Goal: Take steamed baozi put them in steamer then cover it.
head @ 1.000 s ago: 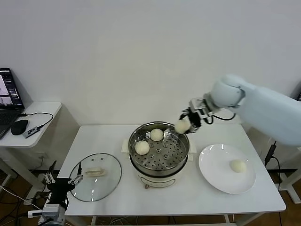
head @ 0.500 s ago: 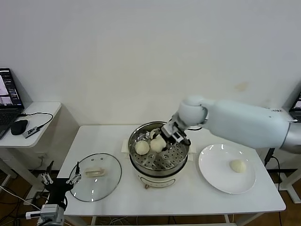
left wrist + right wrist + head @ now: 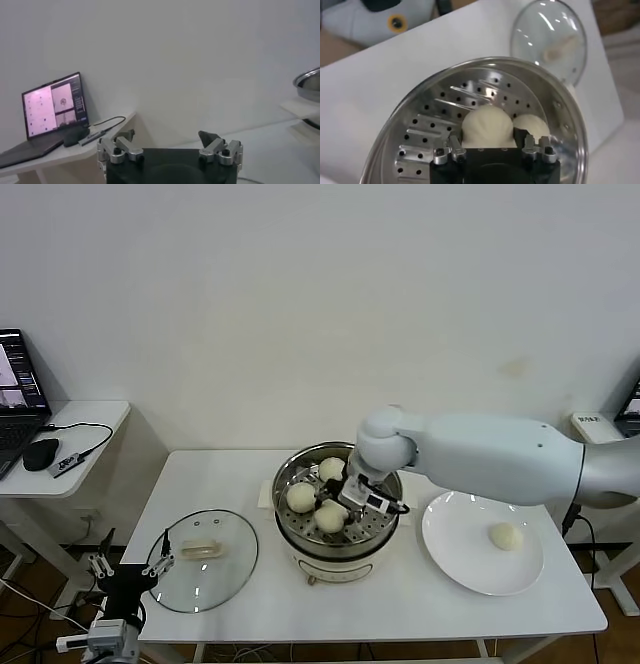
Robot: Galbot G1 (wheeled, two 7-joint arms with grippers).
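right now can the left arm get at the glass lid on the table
Probably yes. The left gripper hangs open just off the table's near-left corner, beside the lid, whose bar handle faces up with nothing on it. The right gripper is busy in the steamer.

4 baozi: 3 (image 3: 301,497) (image 3: 332,469) (image 3: 330,515) in 1 steamer (image 3: 385,519), 1 (image 3: 505,536) on 1 plate (image 3: 450,554). 1 glass cover (image 3: 228,574), 1 laptop (image 3: 20,399), 1 mouse (image 3: 41,454).

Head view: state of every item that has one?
Steamer: uncovered, three baozi inside.
Third baozi: in the basket, gripped by the right hand.
Last baozi: on the plate.
Cover: flat on the table, off the steamer.
Left hand: open, raised beside the cover.
Laptop: open, screen lit.
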